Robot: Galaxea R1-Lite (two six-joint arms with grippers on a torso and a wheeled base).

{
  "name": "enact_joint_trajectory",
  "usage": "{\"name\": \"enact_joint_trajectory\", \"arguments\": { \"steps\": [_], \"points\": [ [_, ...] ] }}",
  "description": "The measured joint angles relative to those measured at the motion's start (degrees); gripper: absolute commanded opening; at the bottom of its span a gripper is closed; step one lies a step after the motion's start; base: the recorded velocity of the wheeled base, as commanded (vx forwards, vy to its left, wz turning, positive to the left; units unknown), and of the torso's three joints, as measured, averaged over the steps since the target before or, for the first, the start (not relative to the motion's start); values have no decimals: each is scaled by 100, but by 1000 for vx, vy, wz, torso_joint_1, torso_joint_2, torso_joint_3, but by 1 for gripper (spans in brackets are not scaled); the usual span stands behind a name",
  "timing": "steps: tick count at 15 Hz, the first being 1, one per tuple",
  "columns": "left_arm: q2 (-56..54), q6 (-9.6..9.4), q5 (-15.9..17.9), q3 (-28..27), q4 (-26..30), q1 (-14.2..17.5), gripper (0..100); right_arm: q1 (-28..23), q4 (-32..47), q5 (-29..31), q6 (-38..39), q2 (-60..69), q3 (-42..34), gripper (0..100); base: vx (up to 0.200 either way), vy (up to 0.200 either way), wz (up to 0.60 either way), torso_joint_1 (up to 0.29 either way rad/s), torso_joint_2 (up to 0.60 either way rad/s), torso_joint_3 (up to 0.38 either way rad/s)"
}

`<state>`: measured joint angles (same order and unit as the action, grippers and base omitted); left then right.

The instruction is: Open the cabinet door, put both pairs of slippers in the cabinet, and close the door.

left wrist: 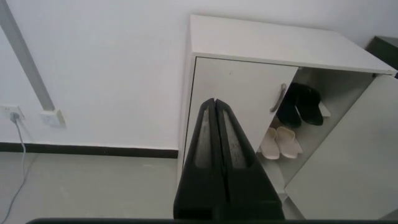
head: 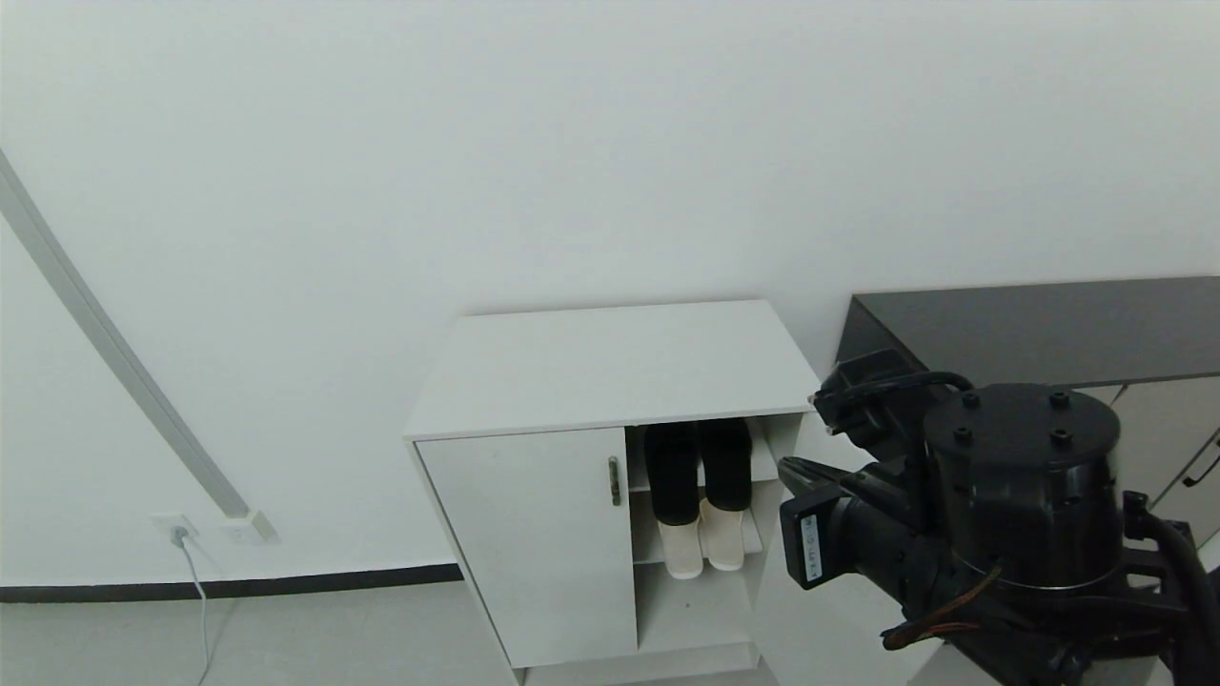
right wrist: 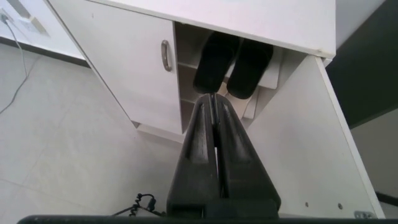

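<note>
Lying front-to-back: black slippers (head: 673, 472) above white slippers (head: 682, 553).

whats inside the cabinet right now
Past the open right door of the cabinet: black slippers on the upper shelf, white slippers on the shelf below, both pairs overhanging the front edge. Whatever sits behind the closed left door is hidden.

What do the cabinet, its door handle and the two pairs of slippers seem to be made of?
Cabinet: probably laminated board, matte white; flat panels, sharp edges.
Handle: likely metal, dull grey with slight shine.
Black slippers: seemingly soft fabric; no gloss.
White slippers: cream, smooth; foam or cloth, cannot tell.
</note>
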<state>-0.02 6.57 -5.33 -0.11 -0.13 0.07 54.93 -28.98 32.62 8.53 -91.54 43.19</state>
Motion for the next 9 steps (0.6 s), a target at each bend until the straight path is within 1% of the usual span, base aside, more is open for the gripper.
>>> {"name": "enact_joint_trajectory", "arguments": {
  "steps": [4,9],
  "points": [
    [0,0,0,1,2,-5,0,-135,-9,-61,-16,2,-4,0,0,0,-600,6,-5,4],
    [0,0,0,1,-5,2,0,-408,-13,-77,-35,-55,18,0,0,0,0,0,0,0]
  ]
}}
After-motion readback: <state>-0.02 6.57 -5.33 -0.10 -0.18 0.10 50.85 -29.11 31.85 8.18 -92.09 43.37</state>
